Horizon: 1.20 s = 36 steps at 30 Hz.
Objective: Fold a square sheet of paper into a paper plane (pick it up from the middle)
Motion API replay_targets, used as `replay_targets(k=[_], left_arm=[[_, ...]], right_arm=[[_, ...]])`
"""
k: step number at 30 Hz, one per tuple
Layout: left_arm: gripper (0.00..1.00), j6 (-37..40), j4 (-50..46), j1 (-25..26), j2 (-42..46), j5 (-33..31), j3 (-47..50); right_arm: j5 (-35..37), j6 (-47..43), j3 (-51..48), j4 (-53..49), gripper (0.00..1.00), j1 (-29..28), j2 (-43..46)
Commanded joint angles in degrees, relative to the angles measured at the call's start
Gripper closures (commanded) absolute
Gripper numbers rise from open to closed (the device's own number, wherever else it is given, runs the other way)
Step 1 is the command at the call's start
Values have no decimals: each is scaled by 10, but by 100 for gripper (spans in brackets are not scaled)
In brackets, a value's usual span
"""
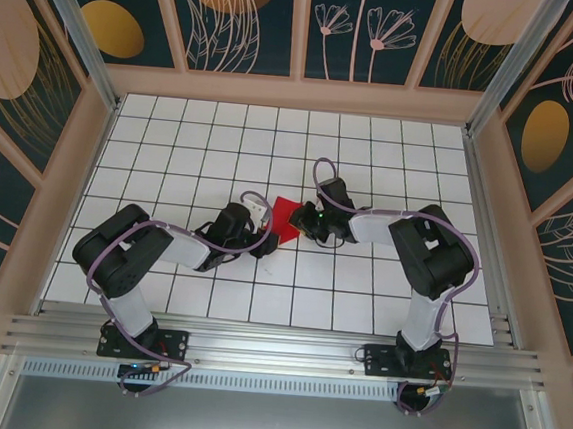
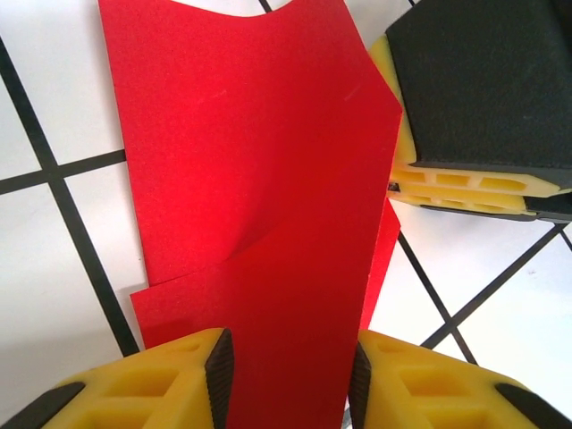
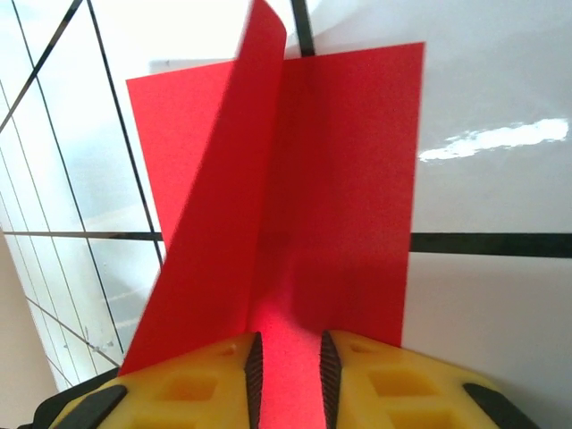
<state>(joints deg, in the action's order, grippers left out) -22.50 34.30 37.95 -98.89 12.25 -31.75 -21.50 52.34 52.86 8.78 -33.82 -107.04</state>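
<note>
Currently forming an early fold in the square sheet of paper (image 1: 286, 217), lying central on the table (image 1: 173, 134). Straddling its 8 o'clock edge with the left gripper (image 2: 288, 357), jaws partly apart. Bracketing its 3 o'clock edge with the right gripper (image 3: 289, 353), jaws narrowly apart, pad contact unclear. Next, pressing the raised flap (image 3: 214, 206) flat along its crease.

2 black-and-white arms (image 1: 163, 249) with purple cables (image 1: 316, 170), yellow black-padded pincer fingers (image 2: 170, 384).
</note>
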Motion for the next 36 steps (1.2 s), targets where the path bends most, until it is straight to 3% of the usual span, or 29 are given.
replay_targets(k=[1, 9, 18, 25, 31, 36], left_arm=[[59, 3, 9, 3, 4, 34, -5], [57, 18, 9, 9, 0, 34, -11], [53, 34, 0, 20, 4, -18, -14], [50, 42, 8, 28, 23, -102, -3], [42, 53, 35, 32, 27, -96, 9], [53, 58, 42, 32, 26, -93, 17]], right_arm=[[35, -18, -3, -43, 70, -4, -26], [31, -17, -2, -41, 64, -3, -30], [30, -17, -4, -40, 59, -4, -28], [22, -7, -7, -32, 59, -3, -28], [11, -3, -9, -24, 58, -2, -28], [10, 1, -13, -22, 57, 0, -25]])
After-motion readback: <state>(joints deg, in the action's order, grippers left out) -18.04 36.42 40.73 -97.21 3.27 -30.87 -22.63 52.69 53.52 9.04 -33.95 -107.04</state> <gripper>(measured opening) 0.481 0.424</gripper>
